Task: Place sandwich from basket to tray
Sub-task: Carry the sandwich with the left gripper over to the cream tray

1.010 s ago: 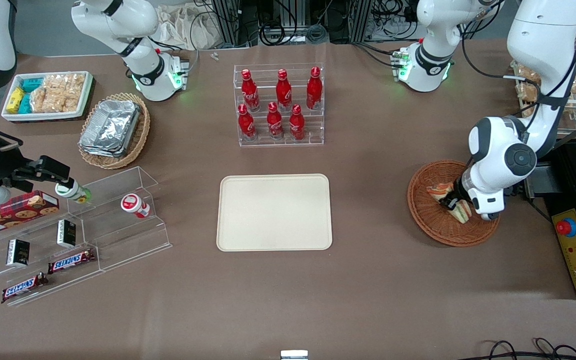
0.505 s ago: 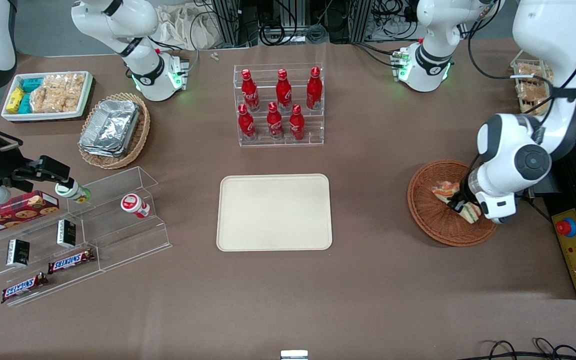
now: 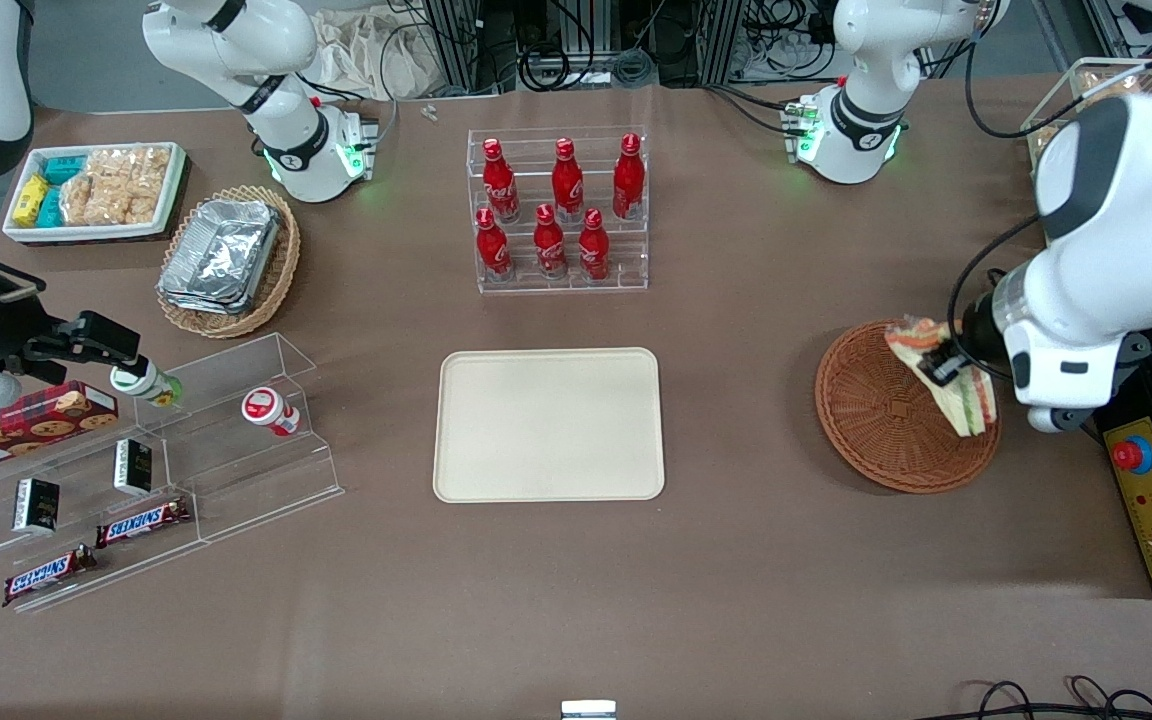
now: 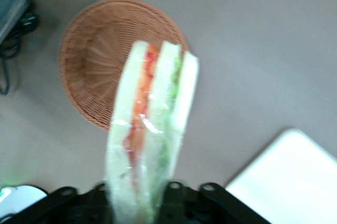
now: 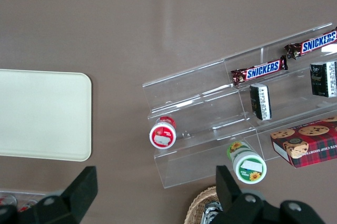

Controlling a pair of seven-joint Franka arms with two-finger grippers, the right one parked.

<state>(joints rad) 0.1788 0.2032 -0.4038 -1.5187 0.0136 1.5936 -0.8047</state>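
1. In the front view the gripper (image 3: 944, 364) hangs above the basket (image 3: 881, 420), over the part of the basket's rim nearest the working arm's end of the tabletop, with its dark fingers (image 3: 937, 370) pinched on the sandwich (image 3: 954, 386).
2. The sandwich is lifted clear of the wicker; the front view shows the basket's woven floor bare beneath it.
3. The left wrist view shows what the front view cannot: the layers edge-on, three pale bread slices with an orange-red band between one pair and a green band between the other, all under shiny clear wrap (image 4: 152, 145).
4. That same view shows the sandwich running out from the gripper's black body, its long axis pointing away from the wrist camera toward the basket (image 4: 100, 60) below.
5. In the front view the sandwich's long axis slants: one end with orange filling lies farther from the front camera, near the basket's rim, and the greener, narrower end points toward the camera and the working arm's end of the tabletop.
6. The tray (image 3: 548, 424) lies flat near the middle of the tabletop, well apart from the basket; a rounded corner of it shows in the left wrist view (image 4: 295, 176), and the right wrist view shows one rounded end of it (image 5: 42, 113).
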